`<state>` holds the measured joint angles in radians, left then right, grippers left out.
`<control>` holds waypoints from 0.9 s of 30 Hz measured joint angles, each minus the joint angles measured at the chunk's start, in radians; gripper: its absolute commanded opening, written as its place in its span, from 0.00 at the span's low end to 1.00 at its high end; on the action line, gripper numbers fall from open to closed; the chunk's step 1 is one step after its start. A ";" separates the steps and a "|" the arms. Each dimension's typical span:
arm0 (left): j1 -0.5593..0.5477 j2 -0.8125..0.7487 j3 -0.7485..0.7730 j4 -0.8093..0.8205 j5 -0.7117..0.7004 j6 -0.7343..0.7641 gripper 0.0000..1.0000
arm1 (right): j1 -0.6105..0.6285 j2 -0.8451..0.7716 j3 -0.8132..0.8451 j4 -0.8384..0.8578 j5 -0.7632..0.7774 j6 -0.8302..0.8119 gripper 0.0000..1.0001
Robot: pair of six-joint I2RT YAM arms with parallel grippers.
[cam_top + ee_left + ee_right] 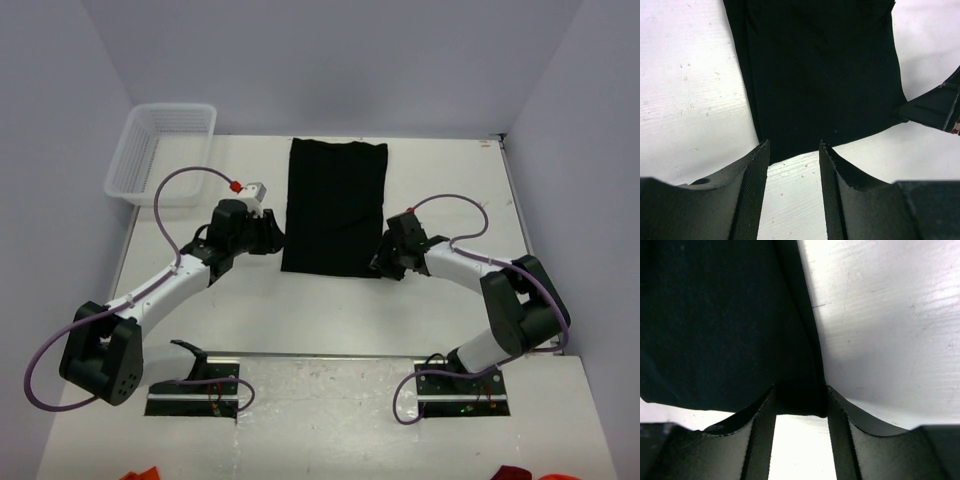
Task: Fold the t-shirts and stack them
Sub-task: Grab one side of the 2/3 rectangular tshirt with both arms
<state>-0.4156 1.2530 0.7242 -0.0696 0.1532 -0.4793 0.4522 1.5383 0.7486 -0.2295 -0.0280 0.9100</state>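
One black t-shirt (335,205) lies flat on the white table, folded into a long upright rectangle. My left gripper (272,232) sits at its near-left corner. In the left wrist view the shirt (820,75) ends just at the tips of the left gripper (792,145), which is open with bare table between its fingers. My right gripper (383,262) is at the near-right corner. In the right wrist view the shirt (715,325) has its corner lying between the tips of the right gripper (800,387), whose jaws stand apart on either side of the cloth.
A white mesh basket (160,150) stands at the far left corner of the table. Grey walls close in the back and sides. The right arm's finger (935,107) shows at the right edge of the left wrist view.
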 measured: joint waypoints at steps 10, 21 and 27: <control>0.000 0.022 -0.003 -0.042 -0.041 -0.036 0.48 | 0.036 -0.010 -0.024 -0.002 0.020 0.049 0.07; -0.008 0.105 -0.003 -0.135 -0.100 -0.087 0.62 | 0.045 -0.014 -0.035 -0.002 0.035 0.077 0.00; -0.011 0.105 -0.020 -0.138 -0.105 -0.087 0.68 | 0.045 -0.014 -0.035 -0.002 0.037 0.077 0.00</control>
<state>-0.4271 1.3582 0.7044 -0.2077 0.0479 -0.5667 0.4973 1.5242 0.7136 -0.2314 0.0093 0.9874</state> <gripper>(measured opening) 0.677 0.011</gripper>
